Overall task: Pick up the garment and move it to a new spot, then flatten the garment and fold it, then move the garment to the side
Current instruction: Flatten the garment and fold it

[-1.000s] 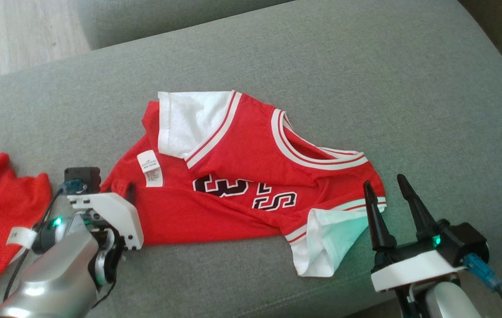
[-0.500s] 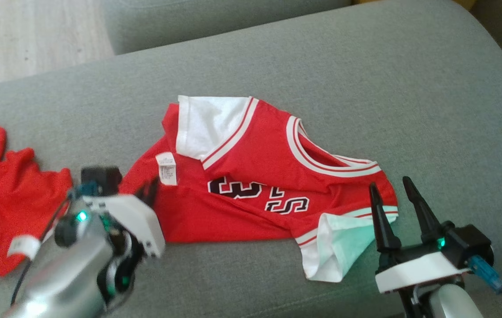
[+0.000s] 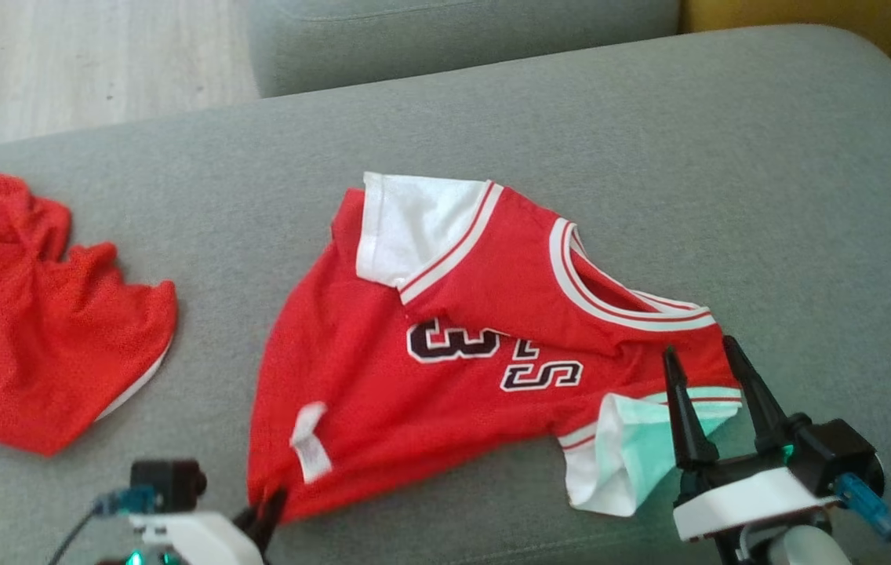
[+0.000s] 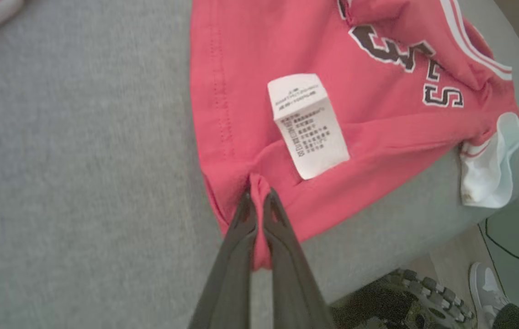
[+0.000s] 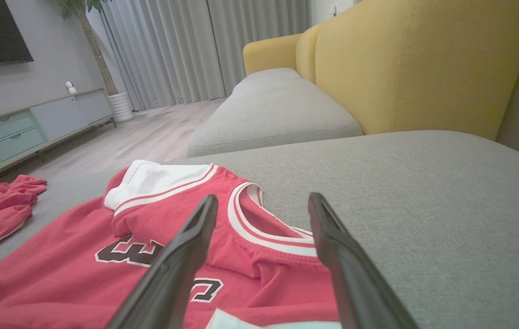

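Observation:
The garment (image 3: 445,345) is a red jersey with white sleeves and dark lettering, lying crumpled on the grey sofa seat (image 3: 649,141). My left gripper (image 3: 265,506) is at the bottom left of the head view, shut on the jersey's lower hem corner. In the left wrist view the two fingers (image 4: 259,208) pinch a fold of red cloth (image 4: 259,192) just below the white care label (image 4: 307,123). My right gripper (image 3: 708,357) stands open by the jersey's near white sleeve (image 3: 618,455), holding nothing. Its fingers (image 5: 186,246) frame the collar (image 5: 259,224) in the right wrist view.
A second red garment (image 3: 30,322) lies bunched at the left of the seat. A yellow backrest (image 5: 415,64) rises behind the cushion, with another grey cushion (image 5: 273,109) beyond. The sofa's front edge and a person's shoe (image 4: 483,283) show in the left wrist view.
My left gripper closed on the hem corner and pulled it toward the front edge, stretching the jersey's left side. The head camera shifted too. The right gripper stayed open.

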